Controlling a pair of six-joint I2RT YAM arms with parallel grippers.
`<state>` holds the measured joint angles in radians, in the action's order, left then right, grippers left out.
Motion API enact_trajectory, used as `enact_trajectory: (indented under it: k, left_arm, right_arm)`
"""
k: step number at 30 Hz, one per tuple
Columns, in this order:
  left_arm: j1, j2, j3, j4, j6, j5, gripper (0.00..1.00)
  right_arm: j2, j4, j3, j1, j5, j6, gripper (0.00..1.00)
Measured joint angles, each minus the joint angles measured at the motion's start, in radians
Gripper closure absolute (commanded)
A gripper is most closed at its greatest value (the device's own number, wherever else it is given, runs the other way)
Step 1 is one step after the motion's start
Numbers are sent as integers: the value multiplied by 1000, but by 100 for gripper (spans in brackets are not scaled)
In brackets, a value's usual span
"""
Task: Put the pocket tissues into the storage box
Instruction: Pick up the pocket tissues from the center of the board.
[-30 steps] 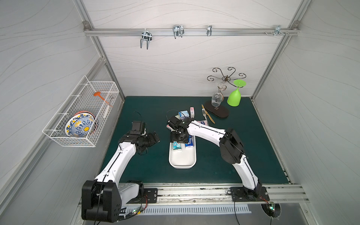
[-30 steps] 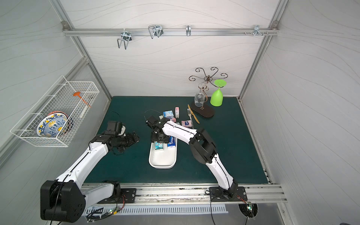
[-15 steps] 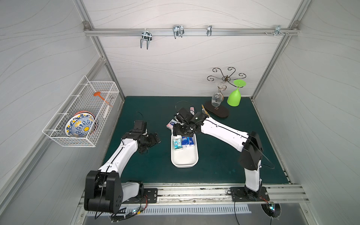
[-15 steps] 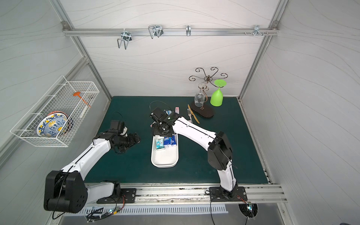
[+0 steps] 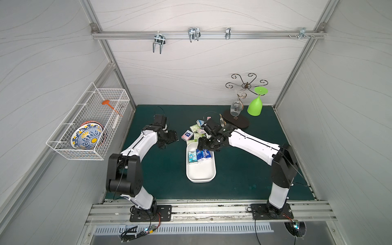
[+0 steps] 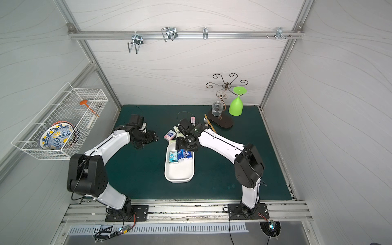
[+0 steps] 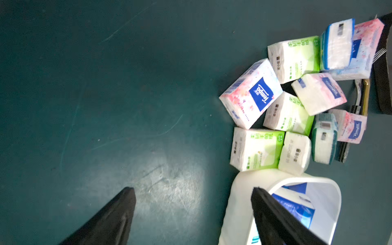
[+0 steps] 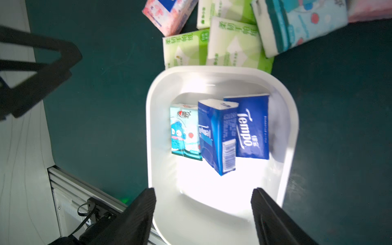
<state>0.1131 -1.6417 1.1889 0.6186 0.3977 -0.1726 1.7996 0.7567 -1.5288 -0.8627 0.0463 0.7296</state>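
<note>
- Right claw (image 8: 203, 191) spread, empty, above box (image 5: 201, 172); left claw (image 7: 193, 189) spread, empty.
- Three tissue packs (image 8: 218, 135) in box, pile (image 7: 288, 110) of others just beside its far end.
- Best: pinch one outer pack across its narrow sides.

"Tempo" stands in white letters on the flat dark blue pack (image 8: 252, 127) in the storage box (image 8: 292, 127), and on a blue patch of the pink pack (image 7: 251, 93) on the surface (image 7: 106, 84). The tilted blue pack (image 8: 218, 135) bears a barcode. The light green packs (image 7: 256, 148) carry Chinese characters, too blurred to read.
</note>
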Motion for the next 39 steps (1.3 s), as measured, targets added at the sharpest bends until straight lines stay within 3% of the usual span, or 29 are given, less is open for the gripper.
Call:
enact_trajectory:
  k: [10,16,26,34,39]
  left_arm:
    - [118,-256,290,25,-150,76,14]
    - [144,-352,390,39,-274,57,14]
    - [145,-502,503,110,-403,27,17]
    - [171,-521,507,135,-440,38,18]
    - [183,-526,507,134,-449,62,27]
  right_arm:
    - [-197,-13,219,122,34,-62,22]
    - [-265,-18,290,190,57,-98,21]
    - [-322,-14,313,236,55,-125,21]
    - [-322,-7,315,237,40,-126,20]
    - [-322,-6,315,239,39,-126,20]
